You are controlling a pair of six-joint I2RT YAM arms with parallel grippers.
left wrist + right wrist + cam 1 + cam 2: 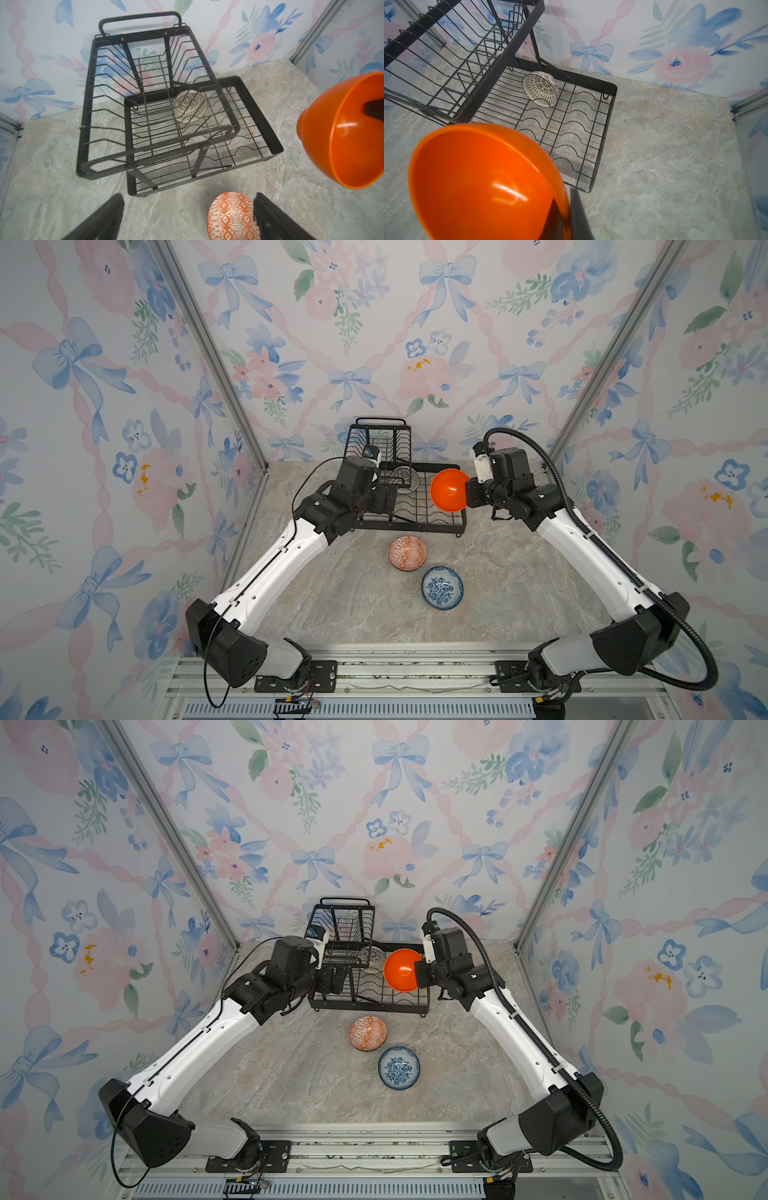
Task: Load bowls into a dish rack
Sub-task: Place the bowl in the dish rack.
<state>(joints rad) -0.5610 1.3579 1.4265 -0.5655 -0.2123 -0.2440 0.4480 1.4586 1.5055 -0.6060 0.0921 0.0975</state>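
The right gripper point(565, 216) has its jaws clamped on the rim of a plain orange bowl point(449, 489), 1 jaw inside and 1 outside. The bowl hangs tilted on edge above the right part of the dish rack point(415, 526), over the wavy wires of the lower tray and clear of them.

The left gripper point(188, 197) hovers at the rack's left front with its jaws wide apart, holding nothing.

A white patterned bowl point(540, 88) lies tipped over at the back of the lower tray, just beside the raised basket's strut.

2 more bowls sit upright on the counter point(332, 593) in front of the rack. The orange-and-white geometric bowl point(407, 553) is nearer the rack, and the blue-and-white floral bowl point(442, 587) is just beside it.
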